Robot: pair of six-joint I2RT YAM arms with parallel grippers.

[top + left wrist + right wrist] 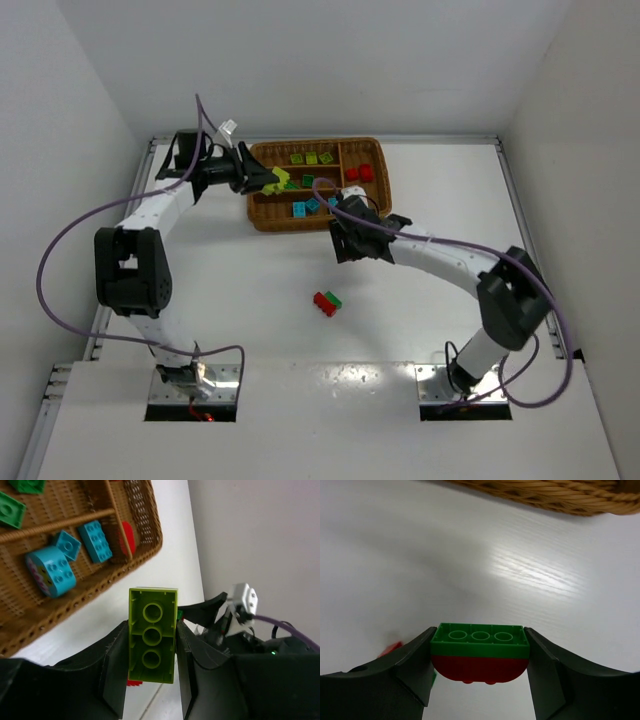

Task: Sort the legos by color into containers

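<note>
Tray (300,227): most bricks (312,158) sorted. Left gripper (151,652), 9 o'clock of it, clamps lime brick (152,612); right gripper (480,636), 6 o'clock, clamps green-red stack (479,660). Red-green pair (327,302) lies loose on table (230,300).

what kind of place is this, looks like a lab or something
Probably a robotics lab test cell: a white table boxed in by plain white walls, a left arm and right arm bolted at its near edge, and a wicker tray of colour-grouped lego bricks.
</note>
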